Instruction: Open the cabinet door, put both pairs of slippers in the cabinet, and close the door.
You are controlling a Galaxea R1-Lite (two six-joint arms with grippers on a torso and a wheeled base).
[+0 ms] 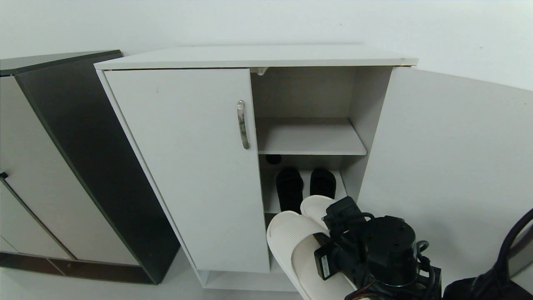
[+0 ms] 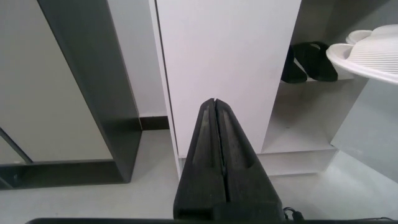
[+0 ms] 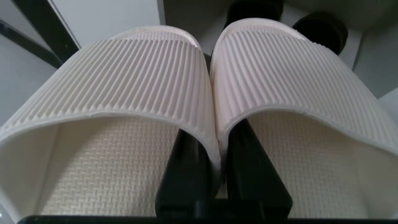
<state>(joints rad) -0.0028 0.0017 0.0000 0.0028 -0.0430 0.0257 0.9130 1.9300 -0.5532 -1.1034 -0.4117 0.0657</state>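
Cabinet (image 1: 250, 56) in front of me stands on the floor (image 1: 187, 281). Its lower shelf (image 1: 270, 202) carries the black slippers (image 1: 289, 187), side by side. There's a small dark thing (image 1: 272, 159) behind them at the back, can't tell what. Upper shelf (image 1: 308, 135) sits above. Dark cabinet (image 1: 104, 166) stands on the floor to my left, just beside.
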